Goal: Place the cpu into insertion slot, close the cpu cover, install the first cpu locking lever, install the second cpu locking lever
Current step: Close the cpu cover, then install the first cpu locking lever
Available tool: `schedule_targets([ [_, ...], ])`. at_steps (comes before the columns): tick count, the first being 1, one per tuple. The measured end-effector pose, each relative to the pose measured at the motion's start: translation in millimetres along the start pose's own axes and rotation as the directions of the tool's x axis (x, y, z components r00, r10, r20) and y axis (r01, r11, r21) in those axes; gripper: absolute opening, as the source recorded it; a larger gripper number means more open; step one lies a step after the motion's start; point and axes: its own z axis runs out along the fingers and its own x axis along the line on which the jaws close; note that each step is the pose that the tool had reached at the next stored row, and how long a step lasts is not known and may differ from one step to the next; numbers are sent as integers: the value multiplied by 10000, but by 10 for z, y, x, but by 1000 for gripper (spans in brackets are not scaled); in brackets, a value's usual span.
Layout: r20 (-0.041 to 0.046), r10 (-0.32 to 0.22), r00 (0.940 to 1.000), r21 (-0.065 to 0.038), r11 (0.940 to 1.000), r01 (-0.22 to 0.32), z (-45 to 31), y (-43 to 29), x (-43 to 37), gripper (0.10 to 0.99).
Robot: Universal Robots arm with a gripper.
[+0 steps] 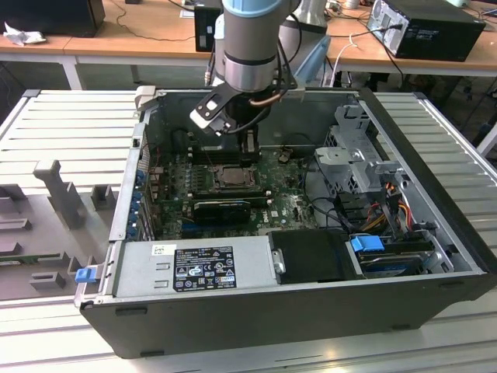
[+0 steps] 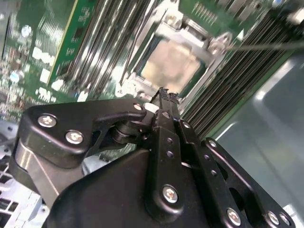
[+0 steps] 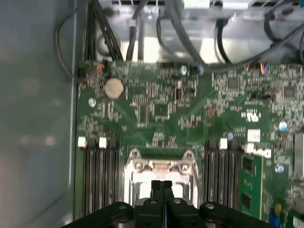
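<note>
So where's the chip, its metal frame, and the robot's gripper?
cpu [image 2: 171, 64]: second wrist view, pale metal face.
cpu cover [image 2: 187, 33]: second wrist view, frame edge.
gripper [image 3: 161, 184]: first wrist view, its fingertips.

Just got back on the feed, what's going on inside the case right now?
The arm holds its end effector inside the open computer case, fingers shut together, just above the socket on the green board. The chip already sits in the socket, and the metal cover appears to lie down around it. The fingers are at the cover's edge; whether they touch it or a lever, I cannot tell.
</note>
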Motion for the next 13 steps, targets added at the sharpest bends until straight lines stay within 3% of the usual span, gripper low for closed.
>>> schedule_targets([
  [6, 0, -2, 10000, 2, 10000, 2, -5, -136, 2, 106],
  [13, 3, -2, 10000, 3, 10000, 2, -13, -177, 2, 106],
])
